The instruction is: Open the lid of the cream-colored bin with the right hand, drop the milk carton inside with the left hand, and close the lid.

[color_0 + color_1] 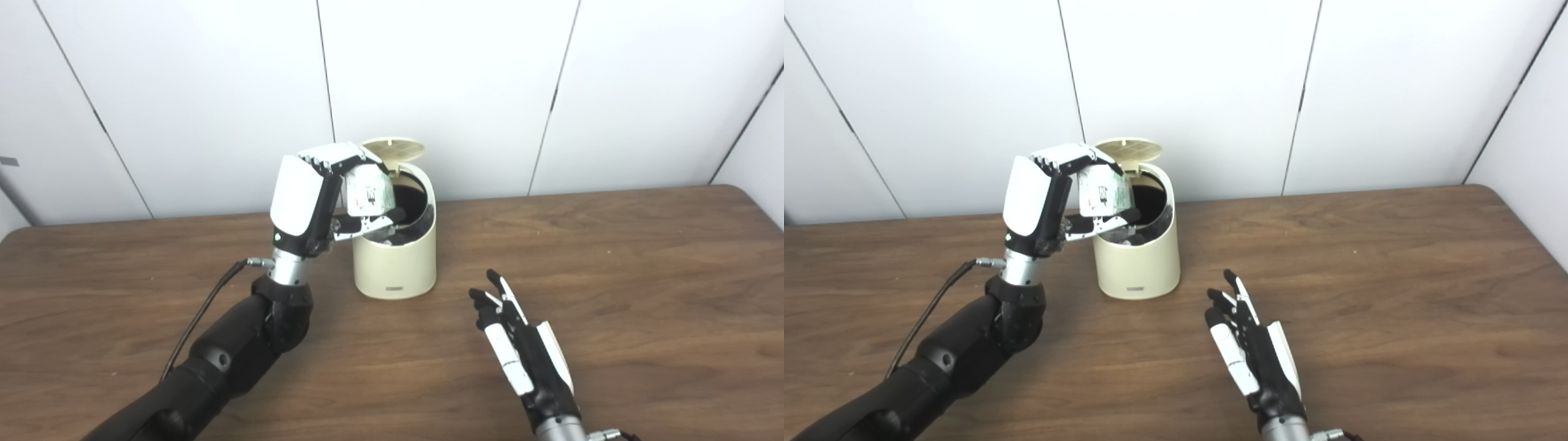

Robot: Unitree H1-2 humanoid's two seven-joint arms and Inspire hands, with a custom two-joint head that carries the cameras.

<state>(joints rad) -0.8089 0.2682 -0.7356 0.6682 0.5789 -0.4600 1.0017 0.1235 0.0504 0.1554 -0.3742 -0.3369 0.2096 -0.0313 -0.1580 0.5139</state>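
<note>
- Toward the far edge of the wooden table, a little left of its middle, stood the cream bin, its round lid tipped up and back so the dark mouth lay open.
- At the bin's left rim, the left hand was raised on its arm, fingers curled over the top of the milk carton and thumb pressed beneath it, so the carton was clamped between them.
- That carton hung tilted over the left part of the opening, partly above the rim rather than inside; it looked placed there so that loosening the hold would let it fall in.
- Near the front edge, right of the bin and well apart from it, the right hand lay low over the wood, holding nothing, fingers straight and slightly spread, pointing toward the bin.
- Its distance suggested the lid stayed up unaided, leaving that hand free and out of the carton's path.
- By my judgement the opening step was done and the drop was the step in hand; closing the lid remained.
- One risk: the carton's lower edge sat close to the rim and might catch there instead of dropping cleanly.
</note>
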